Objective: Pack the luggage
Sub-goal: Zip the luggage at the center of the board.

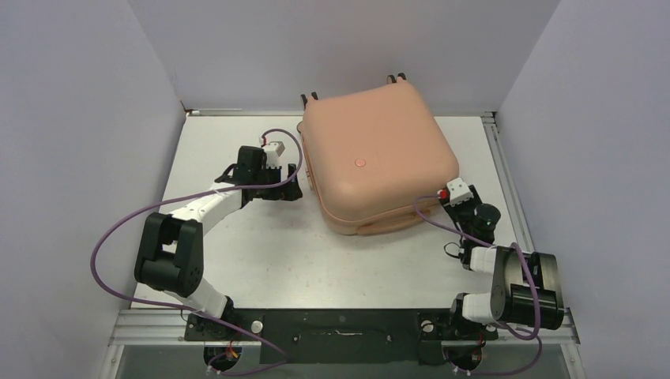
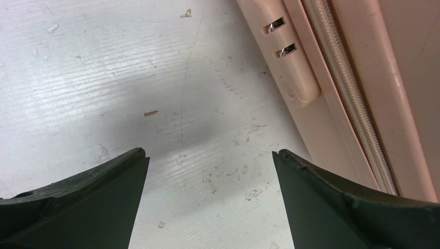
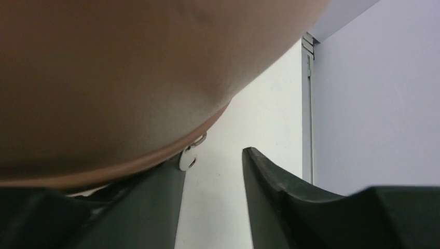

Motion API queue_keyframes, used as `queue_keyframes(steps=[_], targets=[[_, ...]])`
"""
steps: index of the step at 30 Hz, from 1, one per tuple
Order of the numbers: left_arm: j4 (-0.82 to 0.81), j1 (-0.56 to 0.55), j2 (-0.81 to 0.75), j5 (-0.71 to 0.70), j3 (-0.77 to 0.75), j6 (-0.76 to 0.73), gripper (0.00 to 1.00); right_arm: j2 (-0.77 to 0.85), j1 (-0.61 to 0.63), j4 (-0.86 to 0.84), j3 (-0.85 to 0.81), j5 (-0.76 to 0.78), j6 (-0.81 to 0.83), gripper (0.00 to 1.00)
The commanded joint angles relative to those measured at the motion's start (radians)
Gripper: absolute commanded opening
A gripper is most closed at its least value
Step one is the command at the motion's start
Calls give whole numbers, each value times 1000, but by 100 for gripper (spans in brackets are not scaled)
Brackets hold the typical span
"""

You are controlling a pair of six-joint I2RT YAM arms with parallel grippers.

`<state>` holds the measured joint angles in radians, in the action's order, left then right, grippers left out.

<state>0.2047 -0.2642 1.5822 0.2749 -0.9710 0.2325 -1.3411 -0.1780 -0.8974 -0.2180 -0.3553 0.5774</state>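
- luggage (image 1: 379, 154) – lies flat and shut on the table (image 1: 261, 260), right of centre and towards the far side, logo (image 1: 360, 162) face up.
- heading – wheels (image 1: 395, 78) point to the far wall; near-square from above, so the long axis is a judgement: far to near, near end swung a little right.
- right gripper (image 3: 214, 155) – at the near-right corner, tucked under the curve of the shell; jaws part-spread with a clear gap, nothing pinched.
- zipper pull (image 3: 187, 158) – small, white, hangs at the seam, touching or just beside the tip of the left-hand finger and partly inside the gap; the next move likely turns on this offset to the left.
- left gripper (image 2: 207, 153) – jaws spread wide over bare table, just beside the left side of the case; zipper lock (image 2: 290, 67) and zipper track (image 2: 347, 98) lie far-right of it.
- nearer arm – the right, for the pull.
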Motion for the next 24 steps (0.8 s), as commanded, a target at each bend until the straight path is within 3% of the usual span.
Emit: queue_keyframes(steps=[1, 7, 11, 18, 20, 24], targets=[[-48, 10, 0, 23, -5, 5, 96, -5, 28, -171, -4, -43, -18, 35], [-45, 10, 4, 24, -6, 5, 96, 12, 27, -133, -12, -66, 15, 6], [-41, 9, -8, 26, -5, 8, 96, 80, -8, -31, -20, -131, 55, 5], [-51, 8, -39, 37, 3, 28, 96, 235, -162, 447, -102, -434, 237, 5], [-58, 4, -43, 39, 6, 34, 96, 267, -167, 572, -118, -468, 319, 5], [-61, -11, -45, 35, 7, 35, 96, 323, -169, 659, -118, -497, 358, 5]])
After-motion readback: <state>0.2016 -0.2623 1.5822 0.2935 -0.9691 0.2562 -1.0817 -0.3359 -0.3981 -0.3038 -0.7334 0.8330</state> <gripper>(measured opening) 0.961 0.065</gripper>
